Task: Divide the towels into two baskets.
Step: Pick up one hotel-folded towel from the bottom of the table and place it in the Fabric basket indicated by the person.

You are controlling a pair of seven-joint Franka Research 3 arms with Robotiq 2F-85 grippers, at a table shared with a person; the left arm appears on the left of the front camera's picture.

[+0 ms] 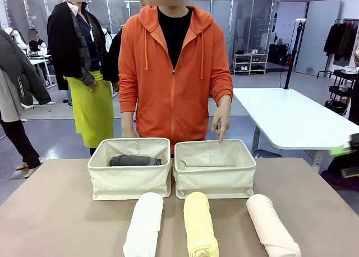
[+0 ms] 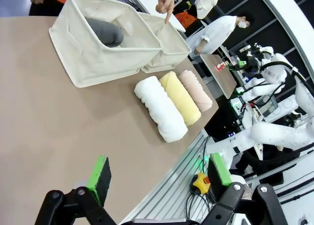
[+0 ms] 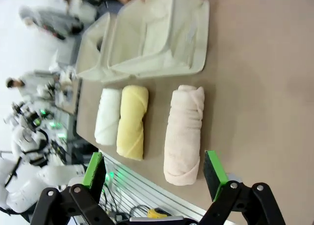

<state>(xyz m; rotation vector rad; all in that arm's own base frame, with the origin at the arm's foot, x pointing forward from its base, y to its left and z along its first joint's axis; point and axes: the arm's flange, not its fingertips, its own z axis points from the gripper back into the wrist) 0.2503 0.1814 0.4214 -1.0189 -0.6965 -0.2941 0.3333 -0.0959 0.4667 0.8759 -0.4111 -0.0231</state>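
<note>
front view: on the worktop [image 1: 56, 212] the left basket [image 1: 129, 181] holds the grey towel [image 1: 134, 160]. a person's hand [image 1: 221, 119] points a finger into the right basket [image 1: 216, 181]. the white towel [image 1: 145, 223], yellow towel [image 1: 200, 226] and pink towel [image 1: 271, 226] lie in a row before them.
left wrist view: the left end effector [image 2: 160, 176] is spread wide, well apart from the towels.
right wrist view: the right end effector [image 3: 153, 171] is spread wide, near the pink towel's end.

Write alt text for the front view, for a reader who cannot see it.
Two cream baskets stand side by side on a brown table: the left basket holds a rolled dark grey towel, and a person's hand points into the empty right basket. A white towel, a yellow towel and a pink towel lie rolled on the near side.
</note>
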